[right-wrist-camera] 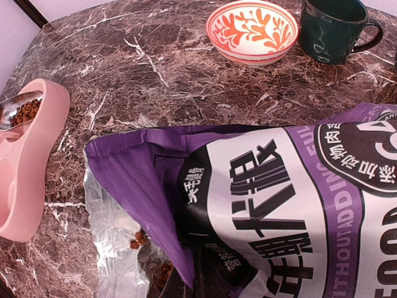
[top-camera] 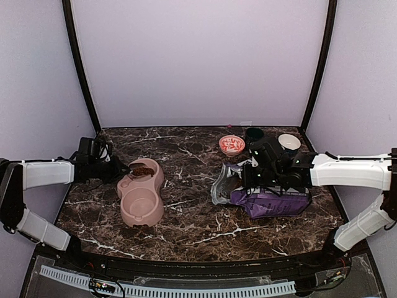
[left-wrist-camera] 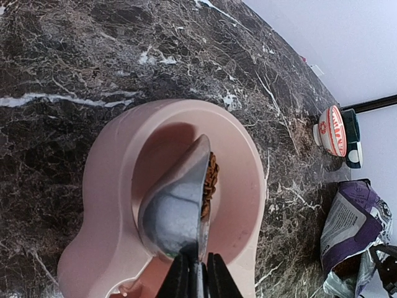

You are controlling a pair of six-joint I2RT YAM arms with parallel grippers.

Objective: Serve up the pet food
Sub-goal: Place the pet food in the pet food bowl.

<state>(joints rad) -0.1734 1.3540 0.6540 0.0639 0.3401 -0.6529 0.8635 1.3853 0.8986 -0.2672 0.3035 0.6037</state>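
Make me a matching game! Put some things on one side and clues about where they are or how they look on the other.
Things:
1 scoop
2 purple bag
3 dark green mug
4 double bowl

Clues:
A pink
B lying down, mouth open
C shiny metal, carrying pet food
D beside the red-patterned bowl

Pairs: 1-C, 2-B, 3-D, 4-A

Polished metal scoop point(left-wrist-camera: 173, 214), matt gritty pet food point(left-wrist-camera: 211, 180), matt pink plastic bowl point(left-wrist-camera: 105, 161), glossy marble-look tabletop point(left-wrist-camera: 74, 56), foil-lined glossy purple bag point(right-wrist-camera: 279, 186).
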